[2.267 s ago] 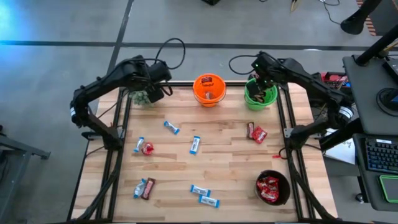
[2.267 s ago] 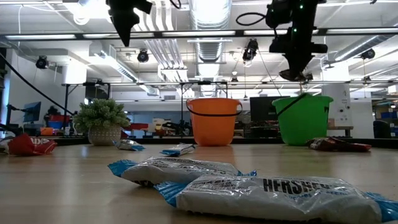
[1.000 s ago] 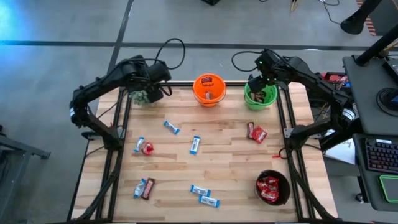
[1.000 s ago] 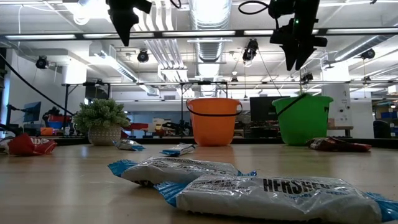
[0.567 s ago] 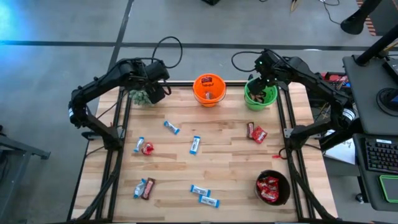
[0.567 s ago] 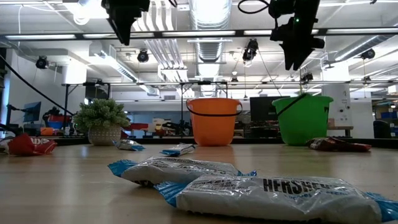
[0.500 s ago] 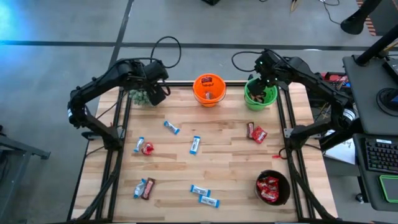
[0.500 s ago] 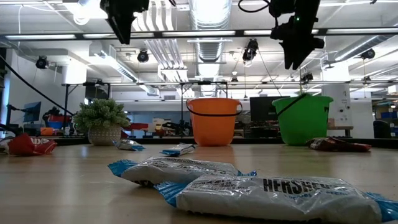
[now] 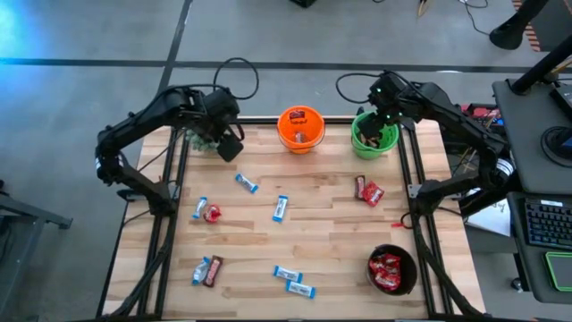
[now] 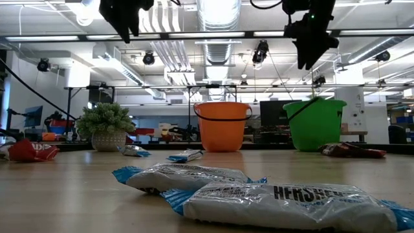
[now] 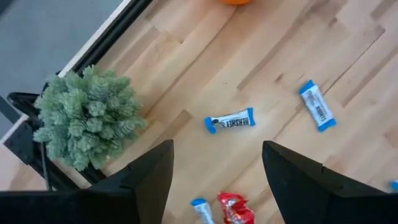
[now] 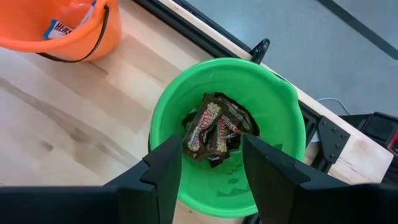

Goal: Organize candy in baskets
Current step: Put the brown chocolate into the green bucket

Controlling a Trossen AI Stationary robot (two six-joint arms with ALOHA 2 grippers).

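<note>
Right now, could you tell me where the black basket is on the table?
In the high view, the black basket sits near the table's front right corner, holding red packets, well below the green basket.

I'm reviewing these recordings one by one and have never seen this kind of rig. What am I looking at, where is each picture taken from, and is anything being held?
Two dark robot arms work at a wooden table. One picture looks straight down, one looks level across the tabletop, and two come from cameras on the arms' wrists. The left claw hangs open and empty above loose candy near a potted plant. The right claw hangs open and empty over the green basket, which holds brown bars. There is also an orange basket, and a black basket holding red packets.
</note>
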